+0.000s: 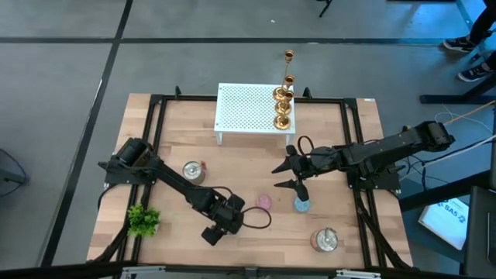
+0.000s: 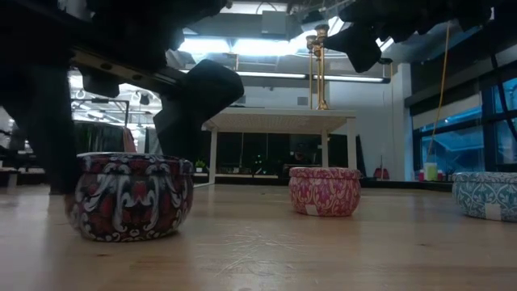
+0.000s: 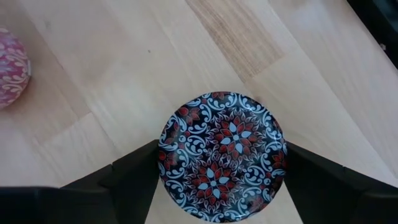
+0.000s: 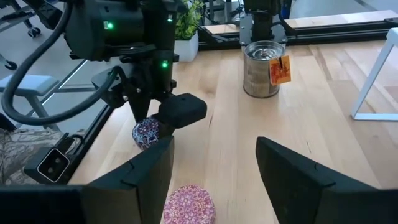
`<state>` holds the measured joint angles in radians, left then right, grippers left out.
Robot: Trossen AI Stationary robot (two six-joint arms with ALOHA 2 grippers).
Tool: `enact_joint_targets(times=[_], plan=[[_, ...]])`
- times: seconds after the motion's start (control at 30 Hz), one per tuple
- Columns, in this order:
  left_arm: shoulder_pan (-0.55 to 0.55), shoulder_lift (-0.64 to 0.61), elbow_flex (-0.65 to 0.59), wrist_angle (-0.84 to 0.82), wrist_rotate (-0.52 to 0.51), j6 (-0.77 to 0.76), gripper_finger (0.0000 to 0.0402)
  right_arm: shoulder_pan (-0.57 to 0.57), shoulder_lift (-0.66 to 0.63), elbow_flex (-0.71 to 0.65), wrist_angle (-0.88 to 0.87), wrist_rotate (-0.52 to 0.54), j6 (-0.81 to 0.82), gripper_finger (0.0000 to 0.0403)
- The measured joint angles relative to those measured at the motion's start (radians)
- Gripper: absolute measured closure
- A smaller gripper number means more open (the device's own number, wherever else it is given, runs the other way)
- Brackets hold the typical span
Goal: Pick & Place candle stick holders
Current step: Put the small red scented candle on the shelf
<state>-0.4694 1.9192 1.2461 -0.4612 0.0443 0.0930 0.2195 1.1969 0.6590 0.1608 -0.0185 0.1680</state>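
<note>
The gold candle stick holders (image 1: 283, 105) stand in a row by their bases on the right end of a white perforated stand (image 1: 244, 108) at the table's far side; their stems also show in the low view (image 2: 321, 65). My left gripper (image 1: 221, 225) is near the front edge, pointing down, its open fingers on either side of a dark red-and-blue patterned tin (image 3: 221, 165) that sits on the table (image 2: 133, 206). My right gripper (image 1: 291, 174) is open and empty, in the air right of centre, above a pink tin (image 4: 189, 204). My left gripper comes at the dark patterned tin from above, with one finger (image 3: 134, 180) and the other finger (image 3: 317, 180) at two opposite sides of its round wall. I cannot tell whether they touch it. The tin rests flat on the table.
A pink tin (image 1: 265, 201) and a blue tin (image 1: 301, 205) sit at the table's centre. Silver tins stand at the left middle (image 1: 194, 170) and the front right (image 1: 325, 240). A small green plant (image 1: 143, 221) is at the front left. Black rails frame the table.
</note>
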Motion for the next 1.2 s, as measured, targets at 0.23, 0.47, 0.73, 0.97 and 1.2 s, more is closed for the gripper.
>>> enact_joint_targets(times=[0.23,0.47,0.73,0.97,1.2], plan=[[0.001,-0.001,0.000,-0.006,0.000,-0.025,0.0119,0.000,0.000,0.000,-0.005,0.000,0.000,0.0171],[0.008,-0.029,0.000,-0.063,-0.001,-0.030,0.0119,0.000,0.000,0.000,-0.014,0.000,0.000,0.0171],[0.020,-0.076,0.000,-0.088,-0.009,-0.038,0.0119,0.000,0.000,0.000,-0.045,-0.005,-0.005,0.0171],[0.032,-0.125,0.000,-0.091,-0.016,-0.054,0.0119,0.000,0.000,0.000,-0.043,-0.116,-0.026,0.0171],[0.050,-0.197,0.000,-0.138,-0.036,-0.054,0.0119,0.000,0.000,0.000,-0.046,-0.116,-0.019,0.0171]])
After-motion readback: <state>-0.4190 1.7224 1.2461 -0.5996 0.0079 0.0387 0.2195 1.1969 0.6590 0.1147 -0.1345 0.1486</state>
